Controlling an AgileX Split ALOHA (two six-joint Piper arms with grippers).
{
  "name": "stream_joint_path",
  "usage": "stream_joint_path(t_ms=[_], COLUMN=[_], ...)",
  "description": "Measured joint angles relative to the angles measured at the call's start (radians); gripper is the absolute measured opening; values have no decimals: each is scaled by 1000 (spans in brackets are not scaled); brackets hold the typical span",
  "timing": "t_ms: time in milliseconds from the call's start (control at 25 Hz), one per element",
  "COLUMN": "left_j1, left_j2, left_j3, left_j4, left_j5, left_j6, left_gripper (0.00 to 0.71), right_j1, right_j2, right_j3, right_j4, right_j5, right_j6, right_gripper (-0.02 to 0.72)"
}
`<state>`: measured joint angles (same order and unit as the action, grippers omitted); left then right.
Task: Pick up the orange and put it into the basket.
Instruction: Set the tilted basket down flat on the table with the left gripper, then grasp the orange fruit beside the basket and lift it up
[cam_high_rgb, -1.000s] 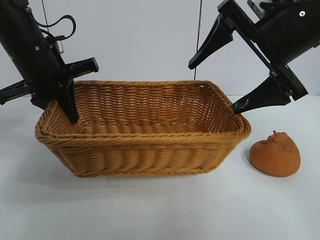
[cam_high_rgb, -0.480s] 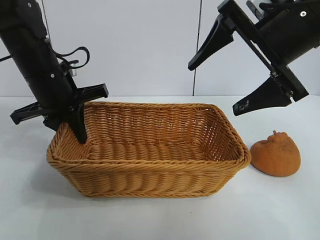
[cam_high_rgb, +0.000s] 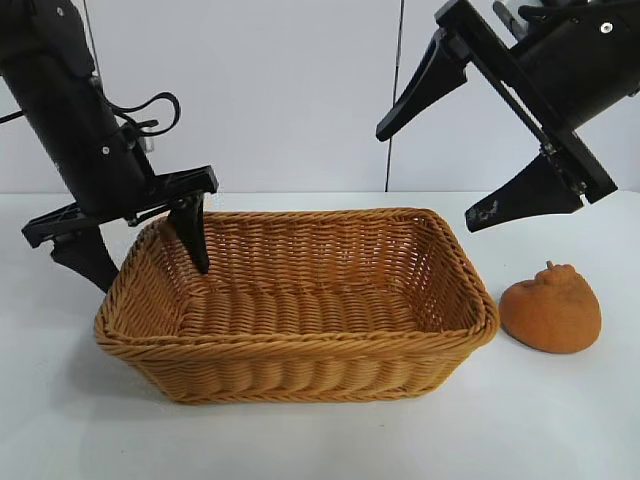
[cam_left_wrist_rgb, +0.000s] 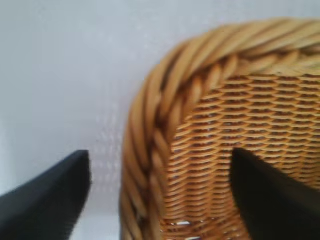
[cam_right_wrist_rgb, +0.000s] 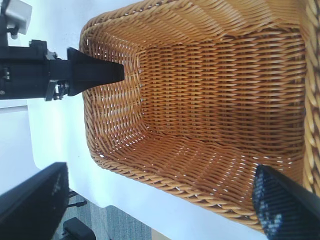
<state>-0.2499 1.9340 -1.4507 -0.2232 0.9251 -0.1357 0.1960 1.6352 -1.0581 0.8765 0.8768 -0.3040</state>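
Observation:
The orange lies on the white table just right of the basket, apart from it, stem nub up. It shows in neither wrist view. My left gripper is open and straddles the basket's left rim, one finger outside and one finger inside. In the left wrist view the braided rim runs between my left gripper's fingers. My right gripper is open and empty, held high over the basket's right end, up and left of the orange. The right wrist view looks down into the empty basket between my right gripper's fingers.
White table top all round, with a white wall behind. The table's edge and grey floor show in the right wrist view. My left gripper's inner finger shows there too, inside the basket's far end.
The left gripper, shut on the basket's left rim, lowered the basket to the table and has now opened, letting go of the rim. The right arm and the orange have not moved.

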Motion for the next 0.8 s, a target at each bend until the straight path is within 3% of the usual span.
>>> stream_joint_path(t_ms=[160, 440, 600, 800], left_j1=[58, 208, 220, 199], left_j2=[-55, -63, -68, -143], left_j3=[-1, -1, -1, 38], left_j4=[113, 152, 150, 156], left_j5=[57, 161, 233, 279], left_j6=[0, 5, 37, 70], left_gripper=[643, 643, 643, 643], right_j1=[0, 0, 0, 0], right_j2=[0, 0, 0, 0], right_j3=[0, 0, 0, 0], right_j4=[-1, -11, -11, -11], right_j5=[-2, -2, -2, -2], right_j6=[0, 0, 0, 0], right_gripper=[683, 683, 683, 683])
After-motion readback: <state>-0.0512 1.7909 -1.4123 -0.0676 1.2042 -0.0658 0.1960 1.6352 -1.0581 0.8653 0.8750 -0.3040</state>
